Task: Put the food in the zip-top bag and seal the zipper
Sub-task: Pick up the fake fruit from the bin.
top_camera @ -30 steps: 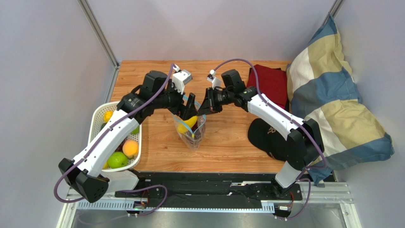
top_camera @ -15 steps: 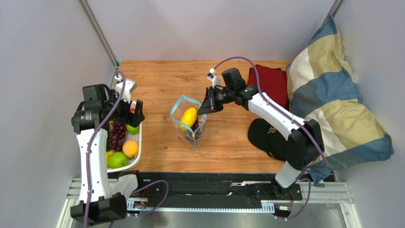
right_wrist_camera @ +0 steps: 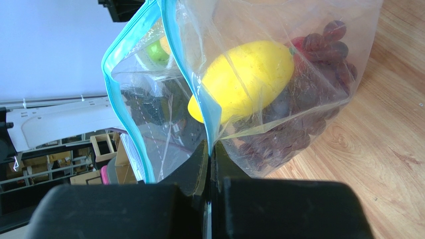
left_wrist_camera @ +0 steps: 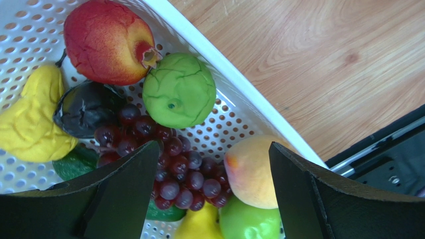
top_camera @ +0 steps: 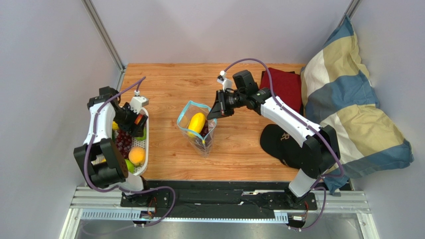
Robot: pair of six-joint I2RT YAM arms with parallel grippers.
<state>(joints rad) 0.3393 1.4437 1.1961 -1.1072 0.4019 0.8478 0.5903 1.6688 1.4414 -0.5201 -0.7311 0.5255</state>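
Note:
The clear zip-top bag [top_camera: 202, 137] stands open mid-table with a yellow fruit [top_camera: 196, 122] and dark grapes [right_wrist_camera: 299, 124] inside. My right gripper [top_camera: 215, 112] is shut on the bag's blue zipper [right_wrist_camera: 197, 99] edge and holds the mouth up; its jaws pinch the strip in the right wrist view [right_wrist_camera: 209, 147]. My left gripper [top_camera: 134, 122] hangs open over the white basket [top_camera: 148, 149] at the left. Between its fingers [left_wrist_camera: 214, 149] lie purple grapes [left_wrist_camera: 174, 174], an orange peach [left_wrist_camera: 249, 172] and a green apple [left_wrist_camera: 249, 221], none touched.
The basket [left_wrist_camera: 224, 64] also holds a red fruit [left_wrist_camera: 107, 42], a lumpy green fruit [left_wrist_camera: 179, 89], a dark plum [left_wrist_camera: 85, 107] and a yellow piece [left_wrist_camera: 30, 124]. A black cap [top_camera: 279, 142], red cloth [top_camera: 282, 87] and checked pillow [top_camera: 349, 109] sit at the right.
My left arm swung from the bag's mouth to the basket, leaving the yellow fruit in the bag, and now sits lower over the fruits. The right gripper has not moved.

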